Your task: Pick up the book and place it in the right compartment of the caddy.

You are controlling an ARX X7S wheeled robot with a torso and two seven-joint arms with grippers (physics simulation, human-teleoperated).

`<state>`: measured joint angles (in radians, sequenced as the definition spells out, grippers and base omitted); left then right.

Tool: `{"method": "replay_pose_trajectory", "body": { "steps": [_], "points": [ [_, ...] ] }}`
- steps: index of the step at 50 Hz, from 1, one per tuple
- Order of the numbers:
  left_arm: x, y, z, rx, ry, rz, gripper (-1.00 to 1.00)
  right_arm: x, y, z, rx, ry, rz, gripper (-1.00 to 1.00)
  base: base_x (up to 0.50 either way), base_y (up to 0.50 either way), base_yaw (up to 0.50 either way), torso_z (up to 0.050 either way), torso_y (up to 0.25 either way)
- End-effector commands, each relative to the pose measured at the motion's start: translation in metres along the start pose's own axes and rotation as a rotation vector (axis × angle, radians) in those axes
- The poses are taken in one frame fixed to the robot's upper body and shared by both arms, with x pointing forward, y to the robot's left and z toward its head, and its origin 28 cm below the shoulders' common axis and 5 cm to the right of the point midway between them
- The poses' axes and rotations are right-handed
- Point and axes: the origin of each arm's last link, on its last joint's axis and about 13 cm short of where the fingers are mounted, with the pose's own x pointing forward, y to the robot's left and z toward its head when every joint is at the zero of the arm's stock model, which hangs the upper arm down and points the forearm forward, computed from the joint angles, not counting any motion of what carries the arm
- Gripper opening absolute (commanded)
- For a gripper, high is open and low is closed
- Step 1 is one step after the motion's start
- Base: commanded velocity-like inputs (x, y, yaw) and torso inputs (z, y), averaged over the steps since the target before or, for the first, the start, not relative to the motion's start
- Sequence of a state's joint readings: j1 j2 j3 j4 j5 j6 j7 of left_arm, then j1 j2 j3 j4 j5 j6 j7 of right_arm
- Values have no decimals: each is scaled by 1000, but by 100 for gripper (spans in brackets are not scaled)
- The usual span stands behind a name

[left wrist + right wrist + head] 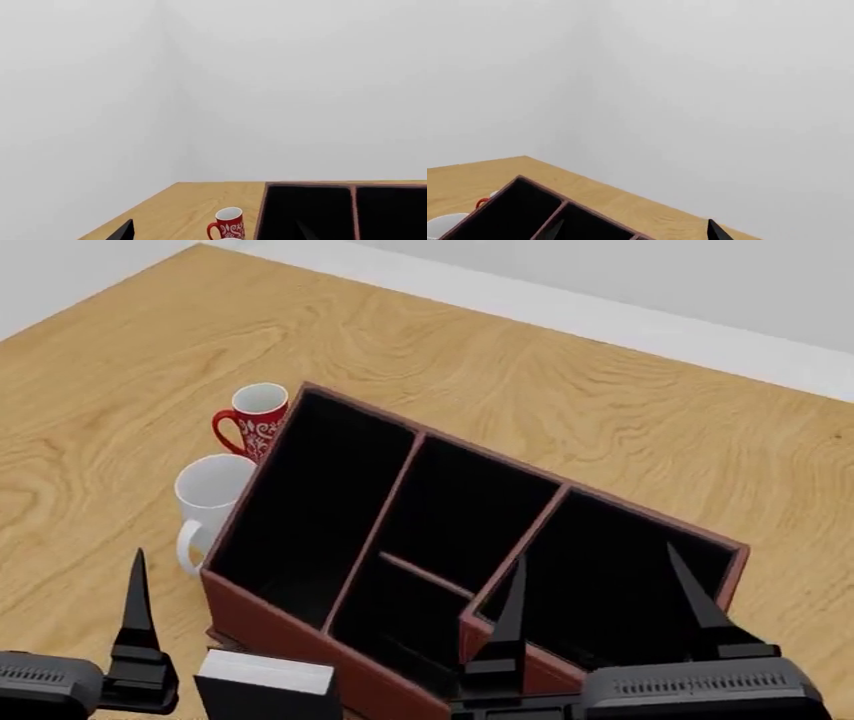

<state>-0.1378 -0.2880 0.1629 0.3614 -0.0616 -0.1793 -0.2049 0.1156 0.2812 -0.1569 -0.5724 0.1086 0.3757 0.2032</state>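
The reddish-brown caddy (267, 620) sits at an angle on the wooden table, and its rim also shows in the left wrist view (307, 184) and the right wrist view (540, 186). Its right compartment (627, 570) has taller walls and holds nothing. The black book (267, 676) stands upright, white page edges up, outside the caddy's near-left corner. My left gripper (213, 232) is open; one of its fingers (138, 605) rises just left of the book, apart from it. My right gripper (601, 595) is open and empty, in front of the right compartment.
A red patterned mug (258, 415) and a white mug (211, 495) stand against the caddy's left wall. The red mug (229, 225) lies between the left fingers' line of sight. Grey walls lie beyond the table's far edge.
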Motion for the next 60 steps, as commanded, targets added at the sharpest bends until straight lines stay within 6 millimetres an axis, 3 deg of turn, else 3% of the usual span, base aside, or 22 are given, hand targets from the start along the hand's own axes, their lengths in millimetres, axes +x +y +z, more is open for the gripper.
{"method": "replay_pose_trajectory", "body": {
  "steps": [1,10,21,40,60],
  "points": [
    [0,1,1,2,-2,3,100,-2,1,0,-15,-18,5,100,0,0,0,0,0],
    [0,2,0,-1,-4,6,100,-1,2,0,-9,-8,10,100,378,196,0,0,0],
    [0,1,1,-1,-3,5,100,1,2,0,2,12,6,100,-5,-3,15,0,1],
    [0,1,1,-1,-2,1,100,0,1,3,20,-16,10,100,0,0,500,0,0],
    [0,1,0,1,-3,-2,100,-1,0,3,21,-13,-1,100,-117,-62,4,0,0]
  ]
}}
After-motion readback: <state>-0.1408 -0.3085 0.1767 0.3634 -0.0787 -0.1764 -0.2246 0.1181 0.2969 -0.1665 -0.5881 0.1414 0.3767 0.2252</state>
